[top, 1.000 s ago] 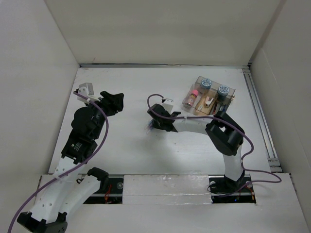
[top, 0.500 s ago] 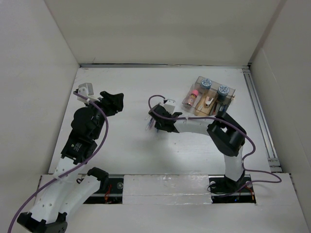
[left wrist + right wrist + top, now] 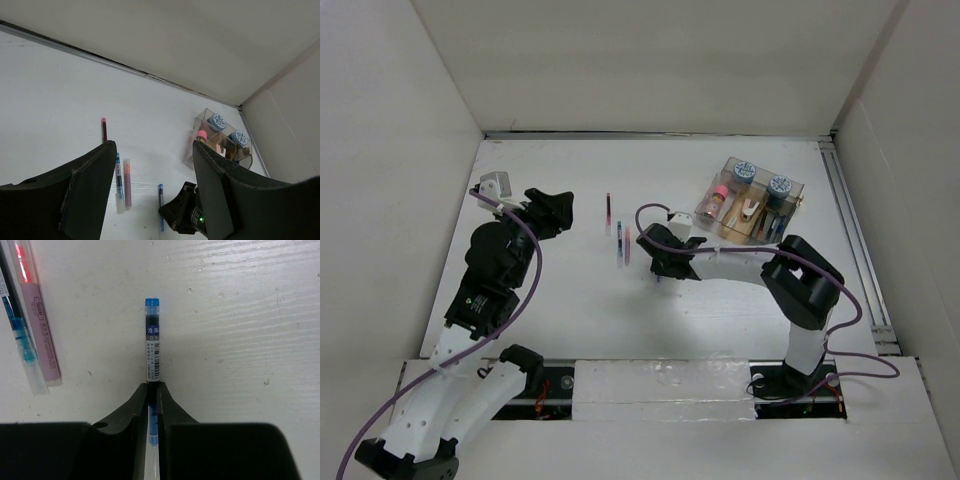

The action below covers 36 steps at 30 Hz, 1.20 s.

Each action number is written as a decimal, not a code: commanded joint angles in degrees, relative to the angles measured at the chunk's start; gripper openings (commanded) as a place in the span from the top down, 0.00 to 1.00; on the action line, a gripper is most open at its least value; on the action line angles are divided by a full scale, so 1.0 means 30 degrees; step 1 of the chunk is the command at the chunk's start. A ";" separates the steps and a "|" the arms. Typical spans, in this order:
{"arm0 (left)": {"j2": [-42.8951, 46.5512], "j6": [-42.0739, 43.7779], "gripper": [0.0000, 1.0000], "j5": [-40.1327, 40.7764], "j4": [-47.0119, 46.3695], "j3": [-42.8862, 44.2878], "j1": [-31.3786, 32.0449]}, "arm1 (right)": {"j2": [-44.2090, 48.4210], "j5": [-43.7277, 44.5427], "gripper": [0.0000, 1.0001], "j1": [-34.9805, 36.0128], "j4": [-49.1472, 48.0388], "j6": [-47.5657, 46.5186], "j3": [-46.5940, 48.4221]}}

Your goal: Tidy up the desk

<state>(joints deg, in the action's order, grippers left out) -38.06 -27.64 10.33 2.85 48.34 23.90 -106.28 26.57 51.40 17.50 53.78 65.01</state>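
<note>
The white desk (image 3: 720, 320) holds loose pens. My right gripper (image 3: 660, 265) is shut on a blue pen (image 3: 152, 347), pinching its middle between the fingers (image 3: 135, 407), low over the desk. The pen also shows in the left wrist view (image 3: 160, 200), beside the right gripper (image 3: 182, 215). A pink pen (image 3: 627, 245) and a clear blue pen (image 3: 619, 245) lie side by side just left of it. A dark red pen (image 3: 608, 212) lies farther back. My left gripper (image 3: 552, 210) is open and empty, raised at the left.
A clear compartment box (image 3: 750, 198) with spools and small items stands at the back right, also in the left wrist view (image 3: 220, 142). A metal rail (image 3: 855, 240) runs along the right edge. White walls enclose the desk.
My right gripper has moved right and slightly nearer with the blue pen. The pink, clear blue and dark red pens now show in the open to its left. The left arm is unchanged.
</note>
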 commanded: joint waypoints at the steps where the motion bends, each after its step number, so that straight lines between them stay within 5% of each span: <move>1: 0.0294 0.0248 0.41 0.0073 -0.0716 -0.0056 -0.0086 | 0.0298 0.0020 0.97 0.0094 0.0437 -0.0085 -0.0430; 7: 0.0118 0.0219 0.41 -0.0220 -0.0657 0.0002 -0.0086 | 0.4394 0.1193 1.00 -0.1951 -0.0002 -0.0025 -0.1629; 12: 0.0060 0.0248 0.41 -0.0366 -0.0686 0.0031 -0.0086 | 0.8637 0.0903 0.99 -0.7537 -0.2015 -0.0465 -0.3092; 22: 0.0237 0.0189 0.41 -0.0249 -0.0804 -0.0058 -0.0086 | 0.8738 -0.1670 0.98 -1.5099 -0.4105 0.0414 -0.4944; 32: -0.0291 0.0248 0.42 -0.0396 -0.0570 0.0147 -0.0086 | 0.7654 -0.4251 0.95 -1.7601 -0.4188 -0.0641 -0.4589; 36: -0.0290 0.0219 0.41 -0.0278 -0.0659 0.0117 -0.0086 | 0.7126 -0.5076 0.79 -1.7806 -0.3781 -0.0963 -0.4269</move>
<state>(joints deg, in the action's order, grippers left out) -38.89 -27.64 9.69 2.83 48.34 23.90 -84.27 14.66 -1.61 8.10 52.36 50.09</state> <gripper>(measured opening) 0.585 0.194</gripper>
